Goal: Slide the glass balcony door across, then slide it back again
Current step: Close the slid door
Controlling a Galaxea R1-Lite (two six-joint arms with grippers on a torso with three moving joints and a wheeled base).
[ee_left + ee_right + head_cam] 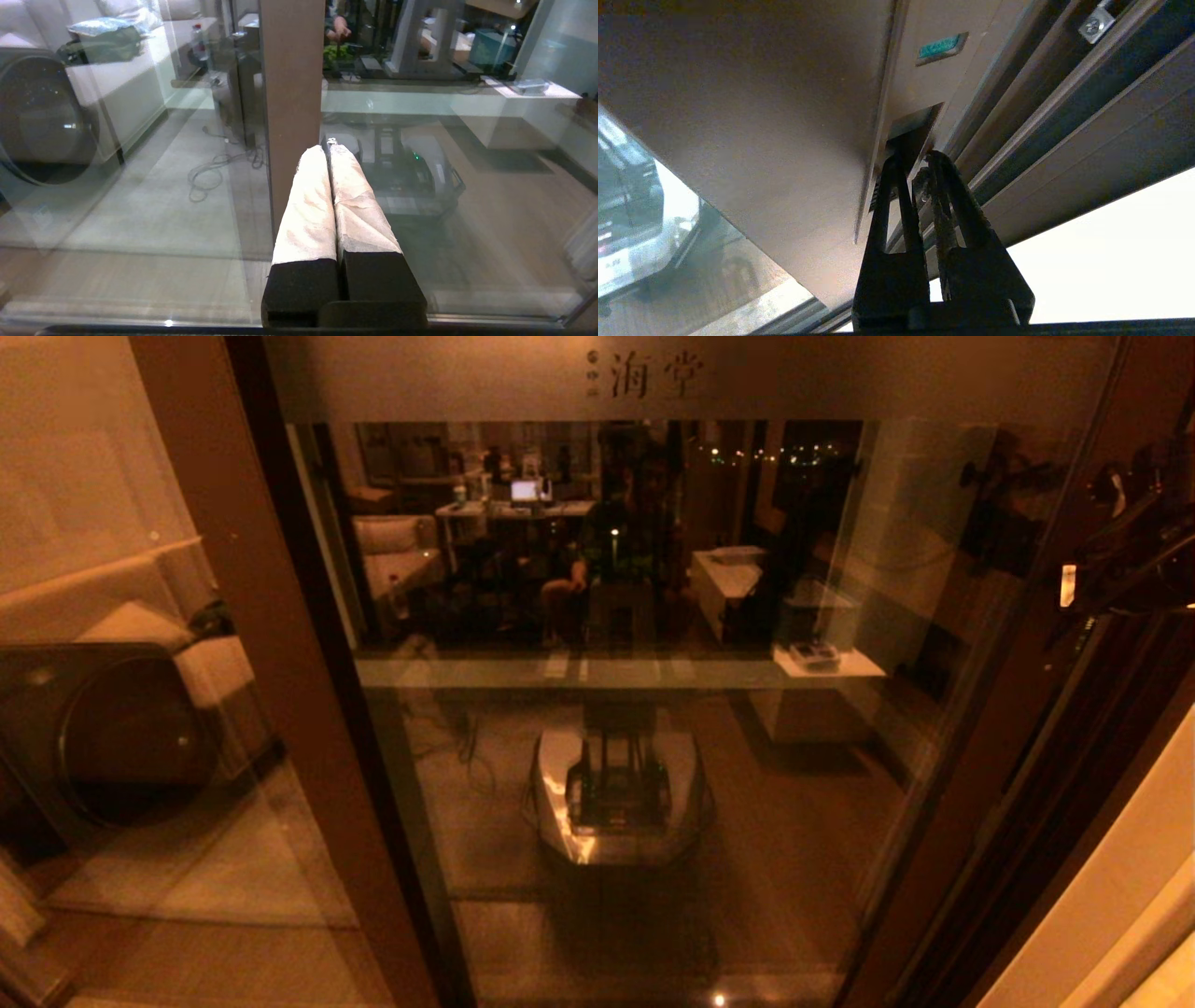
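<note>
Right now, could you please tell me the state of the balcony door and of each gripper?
Glass balcony door: upright in its track, right stile off the frame side, partly open.
Handle slot: right gripper's fingertips sit at its mouth.
Right gripper: fingers close together, at the handle slot.
Left gripper: fingers shut, empty, pointing at the brown frame post.

The head view is dim and orange. The room and small lights are mirrored in the tall brown-framed glass door [616, 709]. The left wrist view is brighter. A white glare is seen beside the door in the right wrist view.
</note>
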